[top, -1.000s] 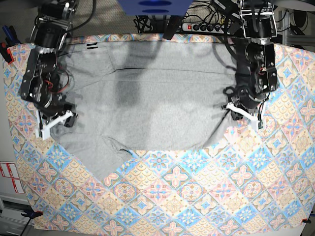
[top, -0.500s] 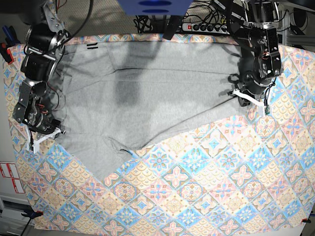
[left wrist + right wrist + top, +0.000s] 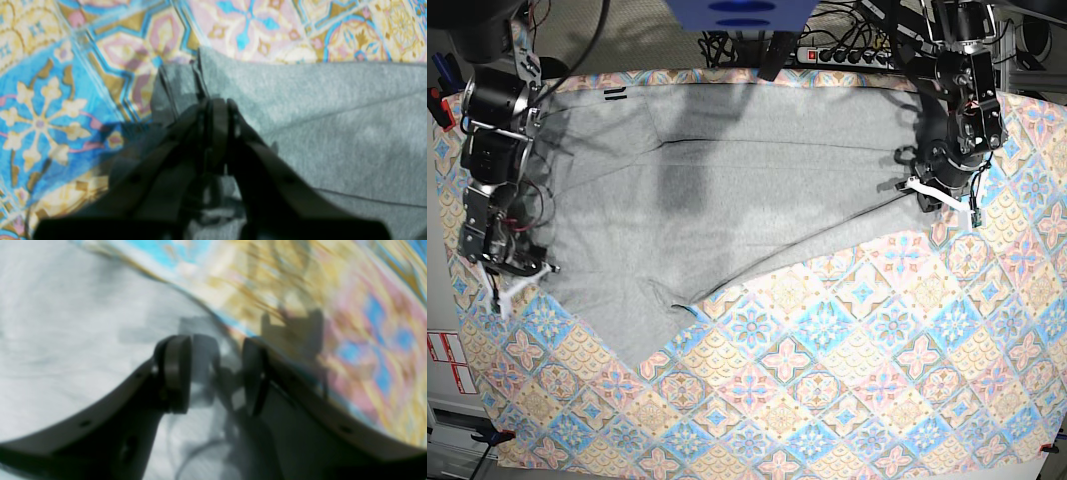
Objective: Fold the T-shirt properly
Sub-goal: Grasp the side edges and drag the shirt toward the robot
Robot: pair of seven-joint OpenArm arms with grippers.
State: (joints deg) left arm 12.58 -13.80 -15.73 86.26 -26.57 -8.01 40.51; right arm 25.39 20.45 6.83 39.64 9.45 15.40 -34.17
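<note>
We have drawn the T-shirt (image 3: 727,200) hem upward; left gripper (image 3: 217,110) clamped on it, right gripper (image 3: 213,373) apart; folding barely begun

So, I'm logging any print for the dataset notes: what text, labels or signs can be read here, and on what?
T-shirt: plain grey side up; no lettering shows.
Small black mark near the shirt's far corner: too small to read.
Red and white stickers at the left edge beside the tablecloth: print too small to read.
Nothing else legible; the wrist views show no text.
</note>
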